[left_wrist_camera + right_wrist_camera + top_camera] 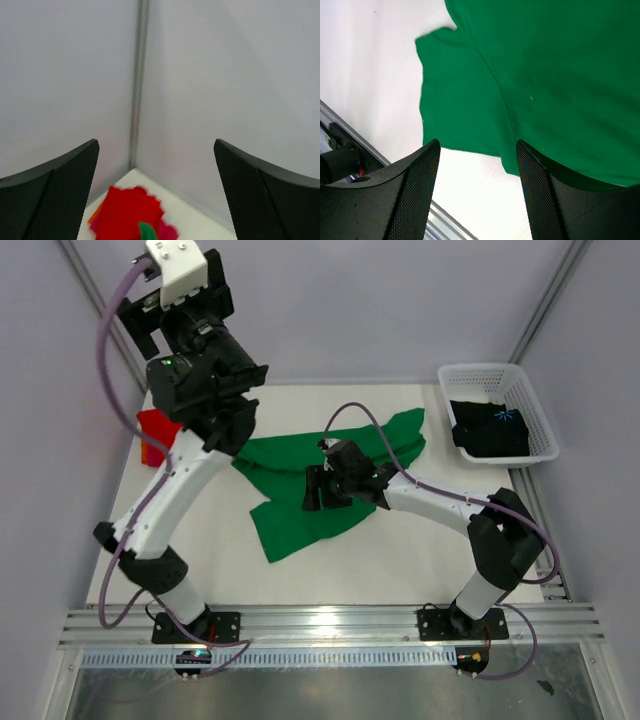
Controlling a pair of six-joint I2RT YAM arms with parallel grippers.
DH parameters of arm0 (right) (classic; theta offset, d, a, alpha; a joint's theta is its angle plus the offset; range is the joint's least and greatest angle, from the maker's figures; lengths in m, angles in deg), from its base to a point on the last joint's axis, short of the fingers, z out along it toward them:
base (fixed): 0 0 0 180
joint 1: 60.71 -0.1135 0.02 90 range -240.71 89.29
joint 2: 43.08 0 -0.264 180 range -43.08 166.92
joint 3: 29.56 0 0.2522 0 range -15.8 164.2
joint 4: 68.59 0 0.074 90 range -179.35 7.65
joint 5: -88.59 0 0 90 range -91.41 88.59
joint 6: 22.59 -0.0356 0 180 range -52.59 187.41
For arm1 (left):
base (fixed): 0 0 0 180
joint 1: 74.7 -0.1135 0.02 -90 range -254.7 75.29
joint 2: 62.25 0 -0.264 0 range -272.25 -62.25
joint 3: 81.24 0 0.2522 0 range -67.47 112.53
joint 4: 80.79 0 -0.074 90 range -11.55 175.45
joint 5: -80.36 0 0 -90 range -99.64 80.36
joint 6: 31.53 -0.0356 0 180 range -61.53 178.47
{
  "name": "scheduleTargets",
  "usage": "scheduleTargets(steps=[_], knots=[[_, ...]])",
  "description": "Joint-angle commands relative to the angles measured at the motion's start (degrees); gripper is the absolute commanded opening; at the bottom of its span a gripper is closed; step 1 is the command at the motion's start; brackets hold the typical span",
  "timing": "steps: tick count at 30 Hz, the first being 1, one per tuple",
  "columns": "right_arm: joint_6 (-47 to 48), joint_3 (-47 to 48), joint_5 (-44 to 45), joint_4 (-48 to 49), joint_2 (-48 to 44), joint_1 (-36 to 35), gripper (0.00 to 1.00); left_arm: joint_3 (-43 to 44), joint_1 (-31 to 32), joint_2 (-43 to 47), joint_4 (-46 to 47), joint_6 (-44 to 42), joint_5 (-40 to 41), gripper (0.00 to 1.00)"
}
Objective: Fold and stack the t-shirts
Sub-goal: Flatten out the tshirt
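We see two arms of one make: the left arm (pixel 185 490) and the right arm (pixel 430 498) each have smooth white tubular links joined by bulky black joint housings. A grey-purple cable (pixel 110 320) loops along each. Both are bolted down on black base plates (pixel 195 628). A small green light (pixel 170 363) glows on a black housing of the left arm, and a white block (pixel 180 268) caps its wrist. The left gripper (pixel 156 150) and right gripper (pixel 479 150) have black fingers (pixel 60 195) with fine mesh-textured faces.
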Motion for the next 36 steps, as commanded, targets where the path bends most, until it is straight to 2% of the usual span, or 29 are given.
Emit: scheduleTargets(steps=[1, 2, 3, 4, 5, 8, 11, 17, 24, 31, 36], knots=[[-0.16, 4.35, 1.43, 2.45, -0.28, 0.08, 0.66, -2.31, -0.19, 6.88, -43.84, 44.87, -17.34, 0.99], [-0.42, 4.26, 1.43, 2.62, -0.28, 0.08, 0.66, -2.49, -0.81, 8.73, -51.83, 52.6, -22.52, 0.99], [-0.77, 4.09, 1.43, 3.58, 0.24, 0.08, 0.66, -2.93, -2.29, 11.18, -57.92, 65.47, -27.79, 0.99], [-1.29, 4.0, 1.52, 4.2, 0.77, 0.0, 0.67, -3.8, -2.57, 12.08, -65.03, 68.99, -30.45, 0.99], [-1.65, 4.43, 1.35, 6.21, 2.69, -0.18, 0.67, -8.42, -2.57, 14.96, -69.01, 75.55, -33.87, 0.99], [-2.09, 7.67, 0.56, 7.19, 7.08, -0.79, 0.67, -15.64, -2.57, 18.31, -72.3, 79.64, -34.53, 0.99], [-2.35, 12.15, -0.67, 7.11, 11.83, -1.85, 0.66, -19.09, -2.57, 20.25, -75.64, 80.8, -32.95, 0.99], [-3.49, 18.05, -2.52, 6.49, 18.08, -4.48, 0.67, -20.16, -2.57, 23.15, -78.8, 80.19, -30.22, 0.99], [-4.46, 19.73, -3.4, 4.56, 22.13, -6.42, 0.67, -20.25, -2.48, 26.14, -80.57, 79.13, -28.02, 0.99], [-1.56, 20.7, 0.73, -5.89, 23.45, -6.51, 0.67, -18.58, -2.57, 28.34, -80.57, 80.01, -29.42, 0.99], [-2.09, 18.86, 1.35, -7.65, 23.89, -6.51, 0.67, -16.82, -2.57, 28.0, -80.83, 80.01, -30.74, 0.99]])
